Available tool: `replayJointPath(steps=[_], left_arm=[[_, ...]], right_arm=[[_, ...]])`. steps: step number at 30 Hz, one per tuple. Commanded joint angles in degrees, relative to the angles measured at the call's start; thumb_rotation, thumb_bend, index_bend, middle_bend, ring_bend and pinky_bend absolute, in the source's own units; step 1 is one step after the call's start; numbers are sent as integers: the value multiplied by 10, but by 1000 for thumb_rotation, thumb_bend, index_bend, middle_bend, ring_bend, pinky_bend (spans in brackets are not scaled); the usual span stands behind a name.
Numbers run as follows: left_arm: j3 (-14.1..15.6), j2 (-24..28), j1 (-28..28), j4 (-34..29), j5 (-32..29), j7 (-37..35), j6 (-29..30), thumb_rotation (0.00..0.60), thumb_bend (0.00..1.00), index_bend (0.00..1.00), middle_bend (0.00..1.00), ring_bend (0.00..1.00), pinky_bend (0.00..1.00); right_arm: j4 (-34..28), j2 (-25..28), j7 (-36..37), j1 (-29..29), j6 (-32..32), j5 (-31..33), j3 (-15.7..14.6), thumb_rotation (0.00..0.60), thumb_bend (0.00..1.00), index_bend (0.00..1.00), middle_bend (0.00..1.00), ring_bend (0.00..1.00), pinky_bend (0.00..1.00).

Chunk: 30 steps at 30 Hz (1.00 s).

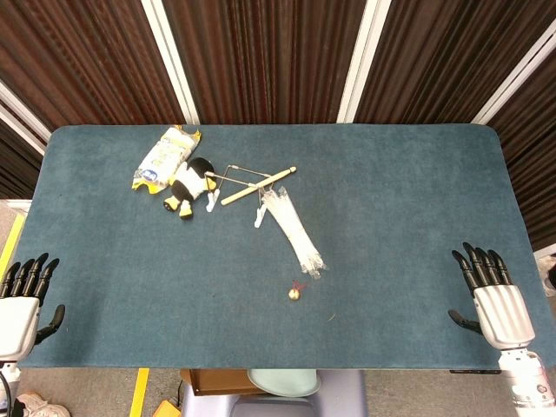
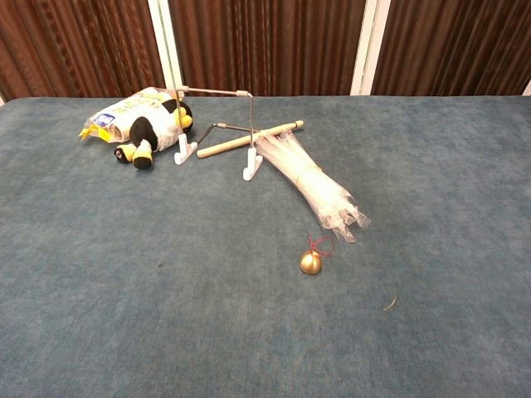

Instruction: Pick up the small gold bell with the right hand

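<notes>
Left hand (image 1: 22, 300) rests at the lower left, fingers spread, holding nothing. The bell (image 1: 294, 294) lies low and centre on the bench (image 1: 408, 217). Right hand (image 1: 492, 294), lower right, fingers released, has yet to reach leftward.

You get even, fairly bright overhead light in both views, spread flat across the blue-green felt-covered table (image 1: 391, 217) with no hard shadows. The small round gold metal bell (image 2: 311, 263) catches a soft highlight on its dome and drops only a faint shadow right beneath itself. The clear crinkled plastic bundle (image 2: 319, 192) shows mild glare. Your head view is slightly soft at its corners; the chest view looks grainy toward the near edge.
</notes>
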Motion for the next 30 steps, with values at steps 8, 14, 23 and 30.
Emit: replayJointPath(steps=[8, 14, 23, 30], left_arm=[[5, 5, -7, 0, 13, -20, -10, 600, 417, 46, 0, 0, 0], [7, 8, -12, 3, 8, -29, -24, 600, 418, 42, 0, 0, 0], [2, 14, -11, 9, 3, -53, -20, 600, 415, 45, 0, 0, 0], [-2, 20, -12, 13, -7, -72, -25, 600, 417, 42, 0, 0, 0]], right_arm=[[-6, -15, -7, 50, -53, -72, -16, 600, 214, 0, 0, 0, 0], [-17, -57, -34, 163, -199, -103, 0, 600, 214, 54, 0, 0, 0], [20, -177, -105, 290, -367, -10, 66, 600, 259, 342, 0, 0, 0], [53, -231, -154, 328, -390, 28, 76, 600, 362, 460, 0, 0, 0]])
